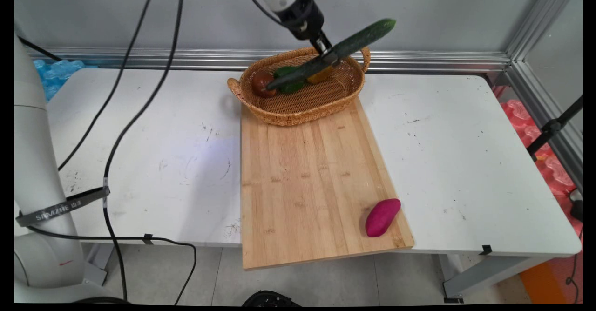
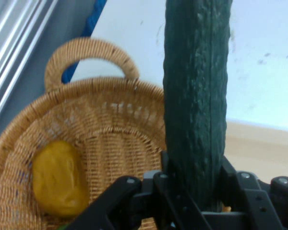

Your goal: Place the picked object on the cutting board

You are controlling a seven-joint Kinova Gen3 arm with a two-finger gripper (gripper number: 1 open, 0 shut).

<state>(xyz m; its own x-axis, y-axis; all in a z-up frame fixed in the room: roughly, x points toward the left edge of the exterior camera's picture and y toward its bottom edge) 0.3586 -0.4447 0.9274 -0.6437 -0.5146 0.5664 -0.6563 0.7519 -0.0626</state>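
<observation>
The gripper [image 1: 328,56], clamped around a tilted cucumber [image 1: 333,52] above the basket [image 1: 307,108], does best lifting it level and clear of the rim before crossing to the board [image 1: 307,180].

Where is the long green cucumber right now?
The cucumber is up in the air, clamped in the gripper and tilted over the wicker basket at the far end of the wooden cutting board, in the main view's upper middle.
</observation>
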